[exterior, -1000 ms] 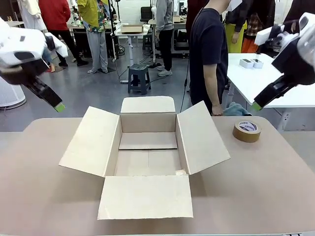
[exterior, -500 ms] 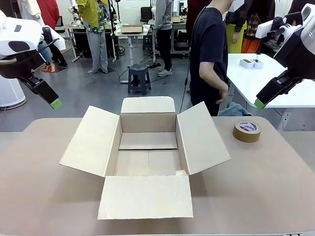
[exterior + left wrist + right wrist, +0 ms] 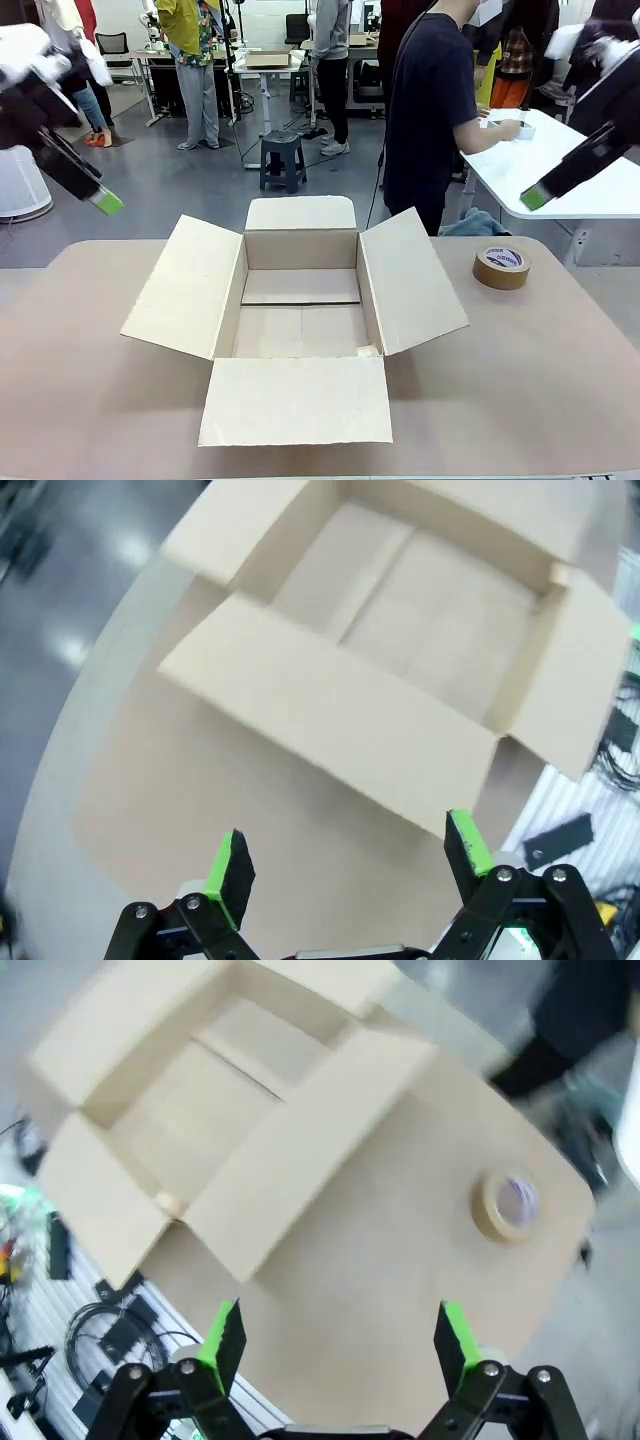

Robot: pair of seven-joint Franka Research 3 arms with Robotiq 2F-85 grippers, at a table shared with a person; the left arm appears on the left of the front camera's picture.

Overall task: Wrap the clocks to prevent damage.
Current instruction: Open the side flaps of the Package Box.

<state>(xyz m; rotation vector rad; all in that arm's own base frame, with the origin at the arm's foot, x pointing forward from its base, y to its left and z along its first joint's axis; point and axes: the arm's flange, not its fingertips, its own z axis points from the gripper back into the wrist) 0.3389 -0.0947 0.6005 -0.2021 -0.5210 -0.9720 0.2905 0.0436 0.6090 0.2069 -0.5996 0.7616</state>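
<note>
Grippers both hung high above the table (image 3: 540, 380), touching nothing. Left gripper (image 3: 350, 865) stood with its jaws wide and nothing between them. Its arm slanted down from the upper left of the front view, green pad lowest. Looking along its fingers, the open cardboard box (image 3: 440, 610) lay ahead of the jaws and well apart from them, one spread flap nearest the fingertips. Right gripper (image 3: 340, 1338) gaped just as wide, nothing in it. Its arm slanted down from the upper right of the front view, in front of the side table (image 3: 590, 190). Ahead of its jaws lay the same box toward the left finger's side and a roll of brown tape (image 3: 507, 1203) toward the right finger's side, both well apart from the pads. A person (image 3: 430, 110) at the far side reached a hand (image 3: 505, 127) to small white items (image 3: 522, 128) on the side table, far from both sets of jaws. These were too small to tell whether they were the clocks.
</note>
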